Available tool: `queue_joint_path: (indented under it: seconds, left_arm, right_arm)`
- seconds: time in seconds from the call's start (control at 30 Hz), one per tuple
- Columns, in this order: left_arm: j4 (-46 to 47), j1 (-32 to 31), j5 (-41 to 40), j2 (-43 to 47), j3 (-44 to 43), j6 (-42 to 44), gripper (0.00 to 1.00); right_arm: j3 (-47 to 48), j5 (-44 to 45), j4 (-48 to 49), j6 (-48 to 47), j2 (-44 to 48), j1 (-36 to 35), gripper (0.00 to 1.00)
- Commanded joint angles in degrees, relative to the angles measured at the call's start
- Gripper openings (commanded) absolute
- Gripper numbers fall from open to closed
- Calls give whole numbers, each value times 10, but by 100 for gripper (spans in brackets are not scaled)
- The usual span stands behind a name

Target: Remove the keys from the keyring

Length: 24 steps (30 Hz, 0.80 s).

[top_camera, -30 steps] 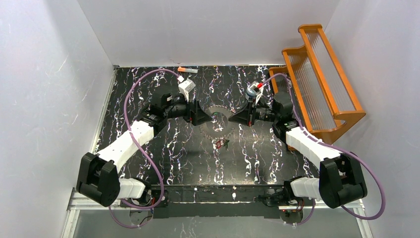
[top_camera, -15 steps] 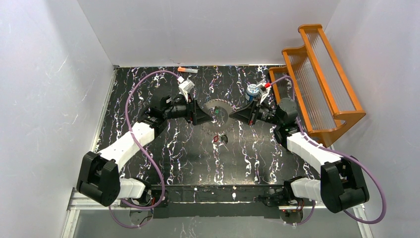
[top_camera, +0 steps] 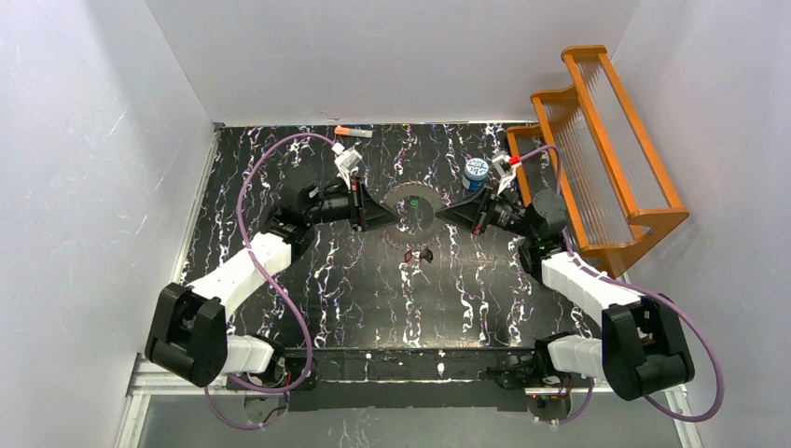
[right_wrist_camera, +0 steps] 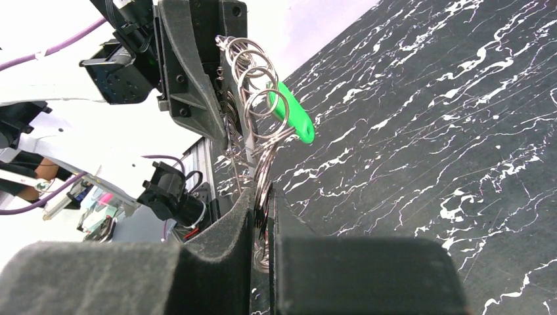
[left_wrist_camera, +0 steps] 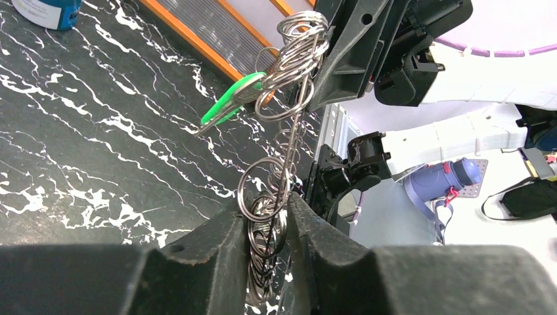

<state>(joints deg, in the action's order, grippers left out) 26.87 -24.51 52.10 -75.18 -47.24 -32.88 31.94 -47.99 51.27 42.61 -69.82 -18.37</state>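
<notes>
The keyring [top_camera: 410,206], a dark toothed ring, hangs above the black marbled table between my two grippers. My left gripper [top_camera: 385,217] is closing on its left edge and my right gripper [top_camera: 440,217] is shut on its right edge. In the left wrist view the ring [left_wrist_camera: 279,164] runs edge-on, lined with small split rings, from my jaws [left_wrist_camera: 268,223] up to the other gripper. One green key [left_wrist_camera: 230,102] sticks out near its far end; the right wrist view shows that key [right_wrist_camera: 292,115] above my shut fingers [right_wrist_camera: 261,210]. A red key [top_camera: 410,256] and a dark one dangle under the ring.
A blue-and-white canister [top_camera: 476,173] stands just behind the right gripper. An orange wooden rack [top_camera: 597,159] fills the back right corner. An orange-and-grey stick [top_camera: 353,133] lies at the back wall. White walls enclose the table on three sides.
Both arms have lifted the keyring a little, and the dangling keys moved with it. The left gripper's jaws have narrowed onto the ring's edge.
</notes>
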Motion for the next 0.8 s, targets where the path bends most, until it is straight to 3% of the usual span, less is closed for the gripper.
queue_joint_path:
  seconds: [0.0, 0.13, 0.17, 0.3, 0.53, 0.77]
  left_arm:
    - [41, -1, 39, 13, 5, -21, 20]
    - [51, -1, 41, 16, 8, -28, 8]
    - [53, -1, 40, 17, 8, -31, 0]
    - [58, -1, 35, 20, 11, -37, 0]
    - [58, 0, 2, 29, 15, -46, 0]
    - [59, 18, -30, 42, 23, -55, 0]
  right_arm:
    - [-5, 11, 60, 10, -4, 5, 1]
    - [-7, 14, 62, 10, -15, 6, 1]
    - [-7, 14, 63, 10, -17, 6, 1]
    - [-9, 24, 58, 3, -21, 6, 3]
    - [5, 48, -44, -70, 11, 6, 42]
    - [-12, 90, -101, -134, 52, -1, 69]
